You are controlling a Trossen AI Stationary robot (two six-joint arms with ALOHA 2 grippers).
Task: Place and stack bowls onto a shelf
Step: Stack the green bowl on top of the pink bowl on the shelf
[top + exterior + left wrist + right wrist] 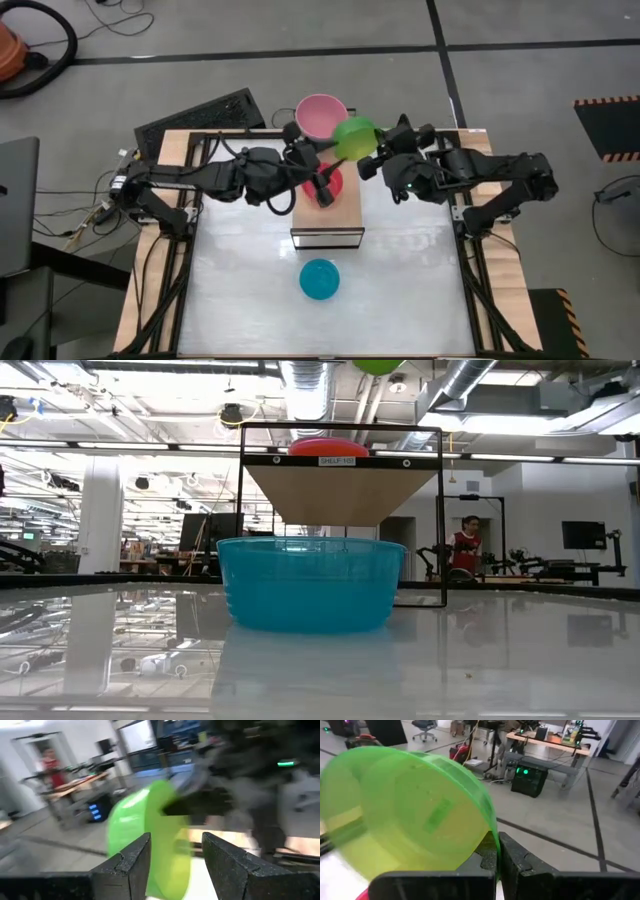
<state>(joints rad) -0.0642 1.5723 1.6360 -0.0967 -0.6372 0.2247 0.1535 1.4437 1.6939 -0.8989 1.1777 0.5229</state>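
Observation:
The shelf stands mid-table, its dark front edge seen in the low view. A red bowl sits on its top, also visible as the red bowl in the low view. A light pink bowl shows at the shelf's far end. A cyan bowl rests on the table in front of the shelf, the cyan bowl filling the low view. My right gripper is shut on a green bowl held above the shelf's far right. My left gripper is open over the red bowl, facing the green bowl. My right gripper pinches the green bowl's rim between its two fingers, one inside the bowl and one outside. It comes from the table's right side. The bowl is lifted clear and tipped on its side, its open inside turned toward the wrist camera.
Black frame rails run along the table's sides. A dark keyboard-like panel lies at the far left corner. Open glossy tabletop surrounds the cyan bowl. A person stands in the room behind.

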